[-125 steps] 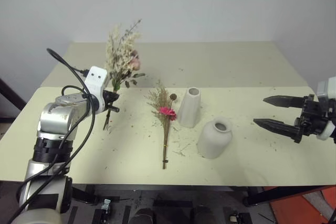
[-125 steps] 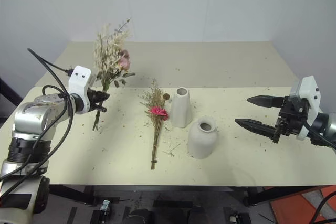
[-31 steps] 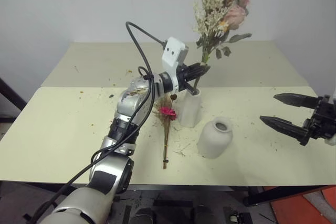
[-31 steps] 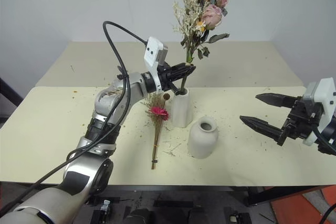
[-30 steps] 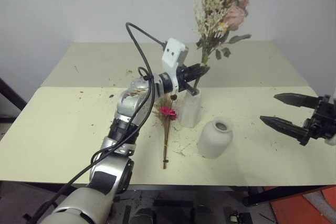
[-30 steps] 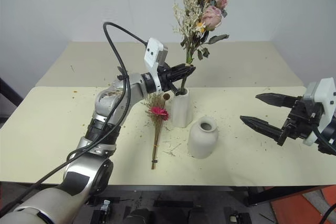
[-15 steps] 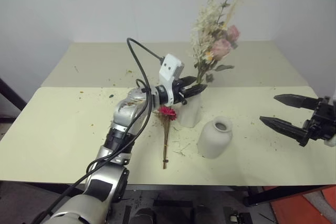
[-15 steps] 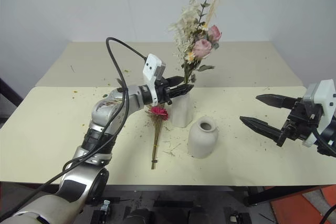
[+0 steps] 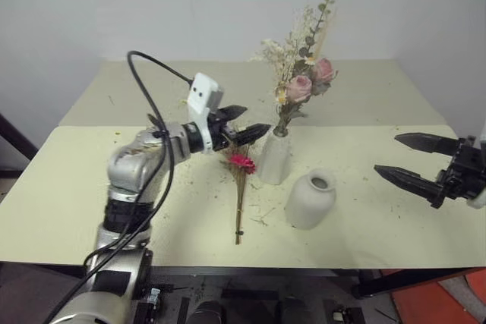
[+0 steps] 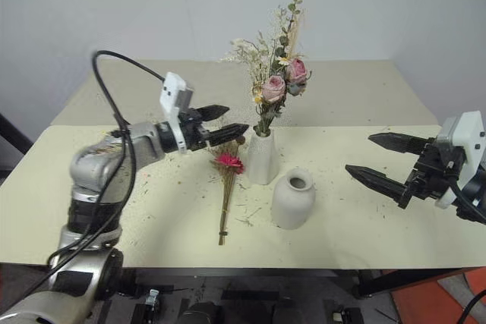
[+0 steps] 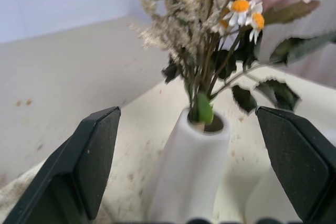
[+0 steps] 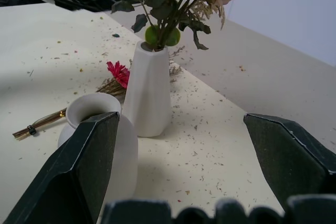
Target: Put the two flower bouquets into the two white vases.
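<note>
From the head cameras I saw the rose bouquet (image 9: 300, 81) standing with its stems down in the mouth of the tall vase (image 9: 274, 157), the cream sprigs and pink roses rising well above the rim and leaning slightly toward my right. The tall vase stood upright near the middle of the surface (image 9: 76, 202). My left claw (image 9: 247, 123) hung level just to the left of that vase, its two black fingers spread apart and gripping nothing; through the left wrist camera the tall vase sat between the two parted fingers (image 11: 94, 156), with the green stem ends (image 11: 203, 109) showing at its mouth, and neither finger touched it.

The squat vase (image 9: 310, 200) stood upright just in front of and to the right of the tall one, its small round mouth holding nothing. The grass bouquet (image 9: 240, 187) lay flat on the surface just left of the tall vase, its magenta daisy (image 9: 242, 162) near the vase's base and its stems running toward me.

My right claw (image 9: 410, 158) hovered above the right part of the surface, well apart from both vases, fingers spread wide and holding nothing. Its wrist camera looked across at the squat vase (image 12: 100, 129) and the tall vase behind it. Bits of dried plant litter (image 9: 266, 214) were scattered over the surface.
</note>
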